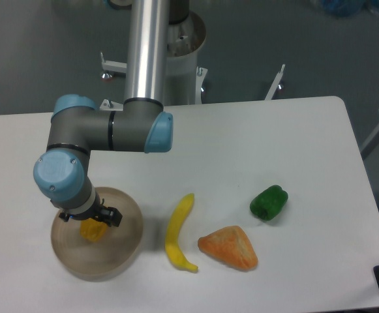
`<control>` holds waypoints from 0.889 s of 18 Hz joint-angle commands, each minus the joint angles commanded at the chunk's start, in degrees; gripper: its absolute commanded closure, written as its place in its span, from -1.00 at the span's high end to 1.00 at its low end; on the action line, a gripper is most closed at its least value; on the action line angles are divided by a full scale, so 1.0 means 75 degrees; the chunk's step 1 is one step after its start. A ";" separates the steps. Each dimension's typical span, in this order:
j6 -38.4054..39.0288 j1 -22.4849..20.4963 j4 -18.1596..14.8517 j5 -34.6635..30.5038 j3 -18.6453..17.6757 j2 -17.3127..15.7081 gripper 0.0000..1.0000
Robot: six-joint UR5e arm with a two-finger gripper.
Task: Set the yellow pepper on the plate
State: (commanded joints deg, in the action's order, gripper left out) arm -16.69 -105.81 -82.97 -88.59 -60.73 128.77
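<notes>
The yellow pepper (92, 231) lies on the round beige plate (121, 251) at the front left of the table, left of the plate's middle. My gripper (89, 220) hangs straight above it, pointing down, with the blue wrist covering most of it. Its dark fingers (113, 216) show on either side of the pepper's top and look spread apart. The pepper appears to rest on the plate by itself, its upper part hidden under the gripper.
A long yellow banana (178, 232) lies right of the plate. An orange wedge-shaped lump (229, 248) sits beside it, and a green pepper (269, 203) farther right. The arm's silver column (148, 52) rises at the back.
</notes>
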 joint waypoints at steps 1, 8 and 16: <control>-0.0186 -0.0152 0.0000 0.0012 -0.0047 -0.0094 1.00; -0.2177 -0.1324 -0.0023 -0.0105 -0.0199 -0.0551 1.00; -0.4370 -0.2508 0.0012 -0.0410 -0.0469 -0.0739 1.00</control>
State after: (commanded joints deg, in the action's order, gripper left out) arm -49.47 -124.62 -82.88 -91.67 -64.25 123.22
